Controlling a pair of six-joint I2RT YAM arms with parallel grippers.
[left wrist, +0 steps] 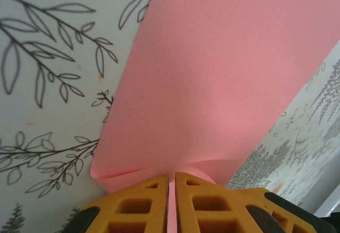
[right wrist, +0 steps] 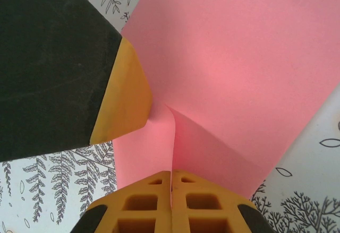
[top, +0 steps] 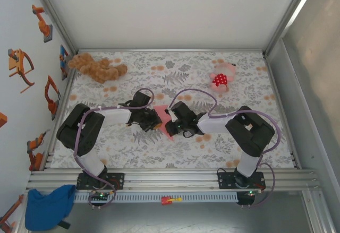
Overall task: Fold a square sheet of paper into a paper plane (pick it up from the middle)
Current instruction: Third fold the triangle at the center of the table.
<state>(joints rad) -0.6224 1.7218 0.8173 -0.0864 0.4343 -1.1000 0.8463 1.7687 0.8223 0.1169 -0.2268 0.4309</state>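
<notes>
Salmon-pink and thin, the square sheet of paper (top: 162,113) sits near the middle of the leaf-patterned tablecloth (top: 212,145), between the two grippers. The left gripper (left wrist: 171,179) meets the sheet on its left side. Its yellow jaws are pressed together with only a hairline gap, and an edge of the sheet is pinched in that gap. The right gripper (right wrist: 171,175) meets the sheet on its right side. Its jaws are likewise closed, nipping a raised ridge of paper that runs up from the fingertips. In the right wrist view, a black, yellow-tipped finger (right wrist: 125,97) of the left gripper touches the sheet just left of that ridge. The sheet is bowed rather than flat. A pink plush toy (top: 221,79) with a red dotted patch lies well apart from the sheet, to its far right. A brown plush toy (top: 95,67) lies well apart to its far left.
</notes>
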